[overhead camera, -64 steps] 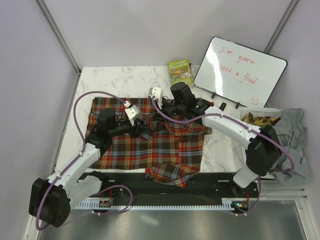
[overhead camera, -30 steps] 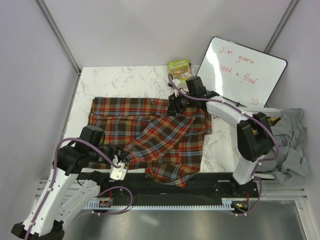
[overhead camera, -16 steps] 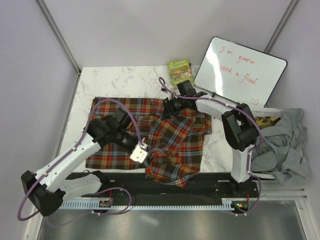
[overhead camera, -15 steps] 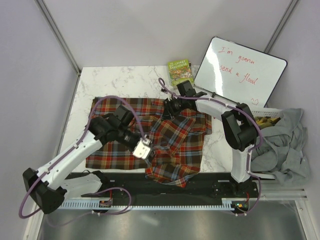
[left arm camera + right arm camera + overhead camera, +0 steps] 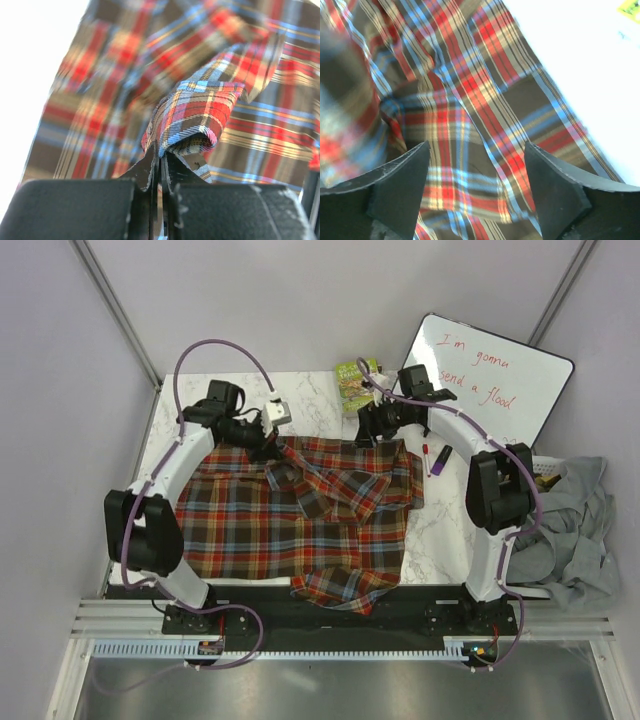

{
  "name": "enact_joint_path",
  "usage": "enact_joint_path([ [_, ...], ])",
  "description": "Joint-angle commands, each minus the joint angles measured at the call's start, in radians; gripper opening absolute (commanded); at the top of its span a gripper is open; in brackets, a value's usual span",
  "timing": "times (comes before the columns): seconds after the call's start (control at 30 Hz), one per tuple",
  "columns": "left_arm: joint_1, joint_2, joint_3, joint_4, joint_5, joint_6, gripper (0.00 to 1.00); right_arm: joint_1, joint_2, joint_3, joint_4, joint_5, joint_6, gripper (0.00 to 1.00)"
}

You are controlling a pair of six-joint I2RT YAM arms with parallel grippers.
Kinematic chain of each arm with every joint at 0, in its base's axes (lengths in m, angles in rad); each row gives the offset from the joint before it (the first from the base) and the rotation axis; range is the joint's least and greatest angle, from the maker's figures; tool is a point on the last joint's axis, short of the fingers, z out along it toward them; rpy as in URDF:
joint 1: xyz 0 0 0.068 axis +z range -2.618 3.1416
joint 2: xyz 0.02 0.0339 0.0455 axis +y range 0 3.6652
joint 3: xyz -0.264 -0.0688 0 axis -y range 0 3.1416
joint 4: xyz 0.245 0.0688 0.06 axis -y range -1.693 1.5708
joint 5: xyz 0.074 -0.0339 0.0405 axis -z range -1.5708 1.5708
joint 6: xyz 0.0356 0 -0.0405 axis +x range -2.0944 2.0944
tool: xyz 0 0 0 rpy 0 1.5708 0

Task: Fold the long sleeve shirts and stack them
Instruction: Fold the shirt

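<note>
Over the marble table, pinches a fold of the plaid flannel shirt in the left gripper; holds the right gripper agape. Likely soft, limp: grab shoulder seams.

Top external: fixed, high behind arm bases, looking down; wide, covers whole table. Left wrist: very close, sighting past left gripper onto plaid shirt. Right wrist: close, downward through right gripper. All views share shirt's far edge.
</note>
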Motion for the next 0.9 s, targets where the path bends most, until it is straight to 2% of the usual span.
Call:
enact_joint_path([
  [0.0,0.112,0.115,0.089,0.032,0.031,-0.156,0.02,0.004,-0.015,0.034,-0.164,-0.014,-0.150,0.88],
  [0.1,0.172,0.178,0.149,0.024,0.005,-0.210,0.02,0.004,-0.017,0.025,-0.186,-0.017,-0.184,0.91],
  [0.13,0.184,0.204,0.179,0.018,0.007,-0.213,0.02,0.004,-0.012,0.026,-0.195,-0.022,-0.192,0.95],
  [0.27,0.212,0.232,0.218,0.009,-0.007,-0.248,0.02,0.002,-0.006,0.034,-0.200,-0.030,-0.204,0.95],
  [0.43,0.238,0.269,0.238,-0.059,-0.052,-0.285,0.02,0.007,0.033,0.046,-0.235,-0.007,-0.233,0.88],
  [0.53,0.296,0.301,0.262,-0.112,-0.059,-0.317,0.02,0.014,0.043,0.040,-0.246,0.029,-0.253,0.84],
  [0.67,0.359,0.313,0.261,-0.143,-0.068,-0.354,0.02,0.030,0.057,0.025,-0.244,0.076,-0.259,0.75],
  [0.87,0.388,0.342,0.252,-0.162,-0.127,-0.421,0.03,0.060,0.094,0.038,-0.237,0.144,-0.269,0.66],
])
